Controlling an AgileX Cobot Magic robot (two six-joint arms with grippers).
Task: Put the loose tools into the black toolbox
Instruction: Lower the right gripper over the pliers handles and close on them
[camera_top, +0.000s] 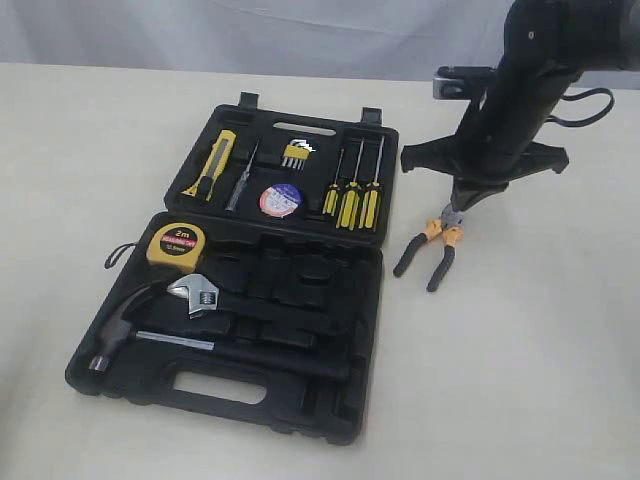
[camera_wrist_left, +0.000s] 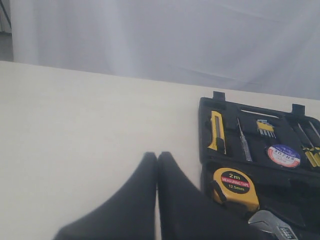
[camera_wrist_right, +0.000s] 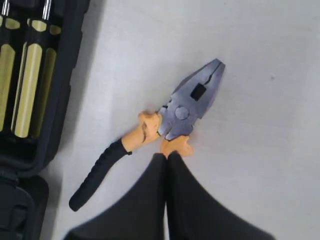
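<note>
On the pale table (camera_top: 560, 380), just right of the open toolbox (camera_top: 290, 280), lies one pair of pliers (camera_top: 432, 250), the only task tool outside the case. My right gripper (camera_wrist_right: 166, 156) hangs over them, fingers pressed together and holding nothing. The tips sit at the orange shoulder of one handle, and I cannot tell whether they touch it. My left gripper (camera_wrist_left: 157, 156) is likewise clenched on nothing, over bare table and apart from the case.

The far half of the case holds one knife (camera_top: 210, 165), one slim probe (camera_top: 240, 178), one set of hex keys (camera_top: 297, 153), one tape roll (camera_top: 280, 200) and three screwdrivers (camera_top: 352, 190). The near half, with the slot handle, holds one tape measure (camera_top: 177, 245), one wrench (camera_top: 195, 293) and one hammer (camera_top: 150, 320).

Only the exterior view shows the hammer and both pliers handles, splayed apart. My right wrist view shows the steel head close up but just one black handle, the other hidden under my fingers, plus two screwdriver handles at the case's edge. My left wrist view takes in the knife, tape measure, roll and hex keys but not the pliers.
</note>
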